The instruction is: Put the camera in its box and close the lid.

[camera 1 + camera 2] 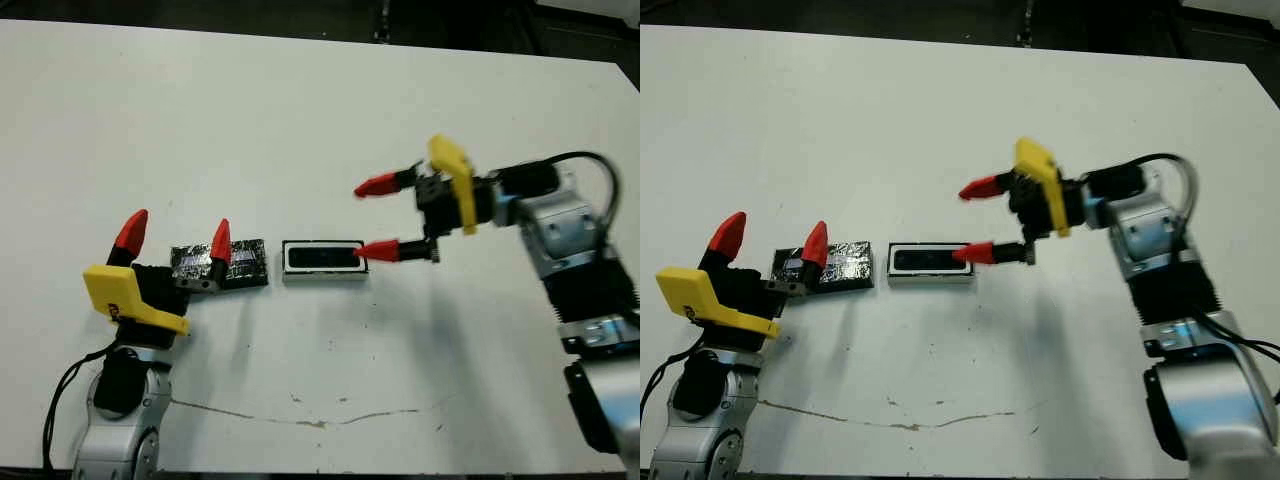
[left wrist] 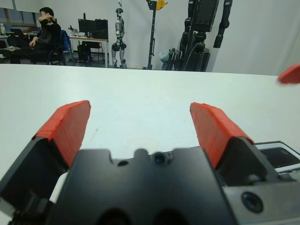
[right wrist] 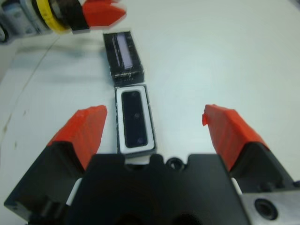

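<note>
Small black oblong camera with a glossy dark face [image 3: 136, 123] is lying flat inside the shallow white-lined box with a thin dark rim [image 1: 288, 270]. Box sits on the white table [image 1: 300, 110], roughly mid-width, nearer the robot-side edge than the far edge, long side parallel to that edge. Box is uncovered.

Flat black crinkly lid with a shiny silvery surface and a pale strip [image 3: 124, 52] lies flat on the table just beside the box's left short end, in line with it; a narrow gap or contact, can't tell which. It's not on the box.

Right gripper [image 1: 364, 218] hangs at the box's right end, fingers spread wide, holding nothing. One red fingertip [image 1: 378, 250] sits just at the box's right end; whether it touches can't be told from the head views. The other tip is off toward the far edge, clear of everything. In the right wrist view the box and camera lie between the two red pads.

Left gripper [image 1: 176, 235] is at the lid's left side, fingers parted, empty. One red tip overlaps the lid in the head view; contact unclear.

A thin dark crack-like line [image 1: 300, 420] runs across the table near the robot-side edge. A person seated at a desk [image 2: 44, 35] shows beyond the table's far edge.
</note>
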